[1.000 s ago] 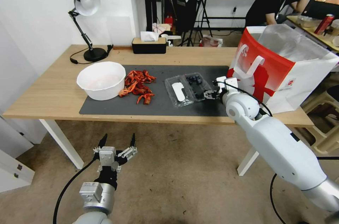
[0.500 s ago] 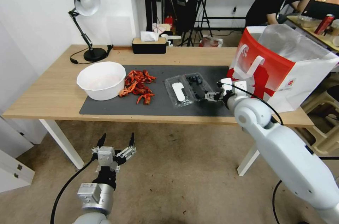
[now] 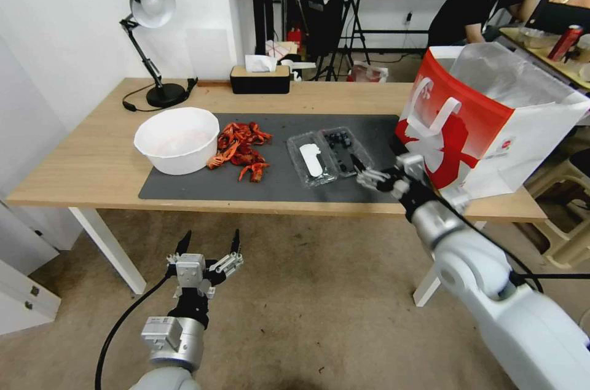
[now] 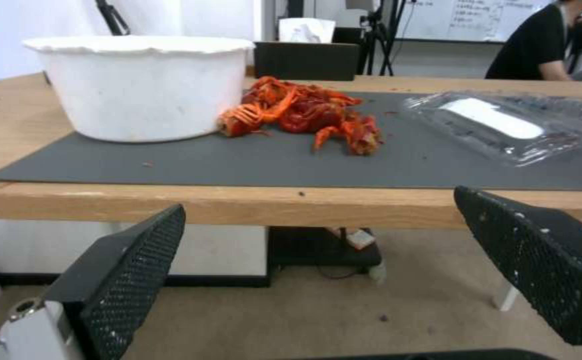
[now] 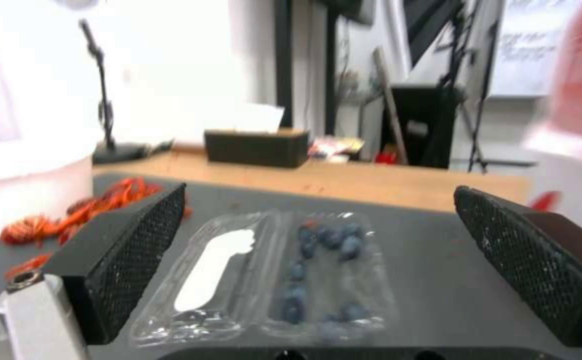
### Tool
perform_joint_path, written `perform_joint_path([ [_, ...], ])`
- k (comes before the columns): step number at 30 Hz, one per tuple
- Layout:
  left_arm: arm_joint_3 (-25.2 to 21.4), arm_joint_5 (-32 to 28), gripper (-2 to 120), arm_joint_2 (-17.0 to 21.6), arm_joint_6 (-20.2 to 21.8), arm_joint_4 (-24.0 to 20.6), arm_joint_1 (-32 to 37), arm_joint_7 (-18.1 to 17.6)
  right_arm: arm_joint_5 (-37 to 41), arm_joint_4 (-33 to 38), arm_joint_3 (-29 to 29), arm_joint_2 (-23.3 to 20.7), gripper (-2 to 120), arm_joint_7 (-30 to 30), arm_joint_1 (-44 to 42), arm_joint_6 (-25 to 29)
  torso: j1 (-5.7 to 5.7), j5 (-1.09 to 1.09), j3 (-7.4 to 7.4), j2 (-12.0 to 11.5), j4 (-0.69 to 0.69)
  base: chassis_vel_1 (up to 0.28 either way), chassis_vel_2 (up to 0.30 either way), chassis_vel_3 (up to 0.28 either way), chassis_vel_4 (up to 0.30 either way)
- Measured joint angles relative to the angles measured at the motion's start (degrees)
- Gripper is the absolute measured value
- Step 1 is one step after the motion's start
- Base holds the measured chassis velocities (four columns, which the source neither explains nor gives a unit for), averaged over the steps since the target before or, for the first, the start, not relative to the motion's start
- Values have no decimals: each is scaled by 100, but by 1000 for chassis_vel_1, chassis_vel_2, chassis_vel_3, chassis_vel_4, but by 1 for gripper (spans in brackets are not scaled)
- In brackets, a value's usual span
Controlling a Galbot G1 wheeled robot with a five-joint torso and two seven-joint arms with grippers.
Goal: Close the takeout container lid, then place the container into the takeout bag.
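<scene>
1. Two halves of the container [image 3: 328, 156] lie flat open on the mat [image 3: 270, 178], right of centre, toward the table's [image 3: 80, 163] front edge. Lid not closed yet.
2. Change: right gripper [image 3: 362, 176] has backed off. A second ago it sat at the container's right edge over the mat; now it is nearer the table's front edge, just beside the container's front-right corner, and the gripper is higher.
3. Right claw is wide open and holds nothing. In the right wrist view the container lies below and between the fingers, with clear space only on the right side.
4. My read: this is a retreat, not a grasp. The container has not shifted, so no progress on the closing step.
5. Container look: thin clear plastic. Lid [image 3: 310, 159] is the left half, with a white oblong sticker; the right half has dark berries [image 5: 324, 260] scattered loose. Likely flimsy, flexes easily.
6. Bag [image 3: 485, 113] stands open at the table's right end, just right of the mat, foil lining showing. Near the container, not touching it.
7. Left gripper [image 3: 208, 244] hangs below the table's front edge, over the floor, spread open and empty. Idle.
8. Bowl [image 3: 177, 139] and red crawfish shells [image 3: 241, 147] sit on the mat's left part, apart from the container.
</scene>
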Motion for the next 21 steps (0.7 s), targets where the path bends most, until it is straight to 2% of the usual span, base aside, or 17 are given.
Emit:
perform_joint_path([
  [3, 130, -123, 100, 38, 2, 3, -25, 3, -172, 57, 510, 308, 100, -390, -791, 677, -1, 0, 0, 0, 1, 0, 0, 0, 0],
  [7, 246, -268, 100, 100, 31, -22, -44, 3, -276, 120, 864, 646, 100, -640, -1432, 1062, 0, -1, 0, 0, 2, 0, 0, 0, 0],
  [15, 475, -688, 100, 282, 149, -106, -112, -85, -370, 178, 1160, 1148, 100, -998, -2290, 1431, -1, -1, 0, 0, -2, 0, 0, 0, 0],
  [17, 527, -905, 100, 316, 169, -177, -115, -137, -373, 158, 1158, 1195, 100, -1060, -2334, 1456, -1, -1, 0, 0, -1, 0, 0, 0, 0],
  [19, 603, -1391, 100, 350, 237, -389, -96, -239, -373, 117, 1056, 1193, 100, -1098, -2239, 1450, -1, 0, 0, 0, 1, 0, 0, 0, 0],
  [20, 603, -1391, 100, 350, 237, -389, -96, -239, -373, 117, 1056, 1193, 100, -1098, -2239, 1450, -1, 0, 0, 0, 1, 0, 0, 0, 0],
  [21, 669, -1747, 100, 377, 287, -549, -95, -303, -373, 83, 966, 1157, 100, -1097, -2131, 1422, -1, 0, 0, 0, 3, 0, 0, 0, 0],
])
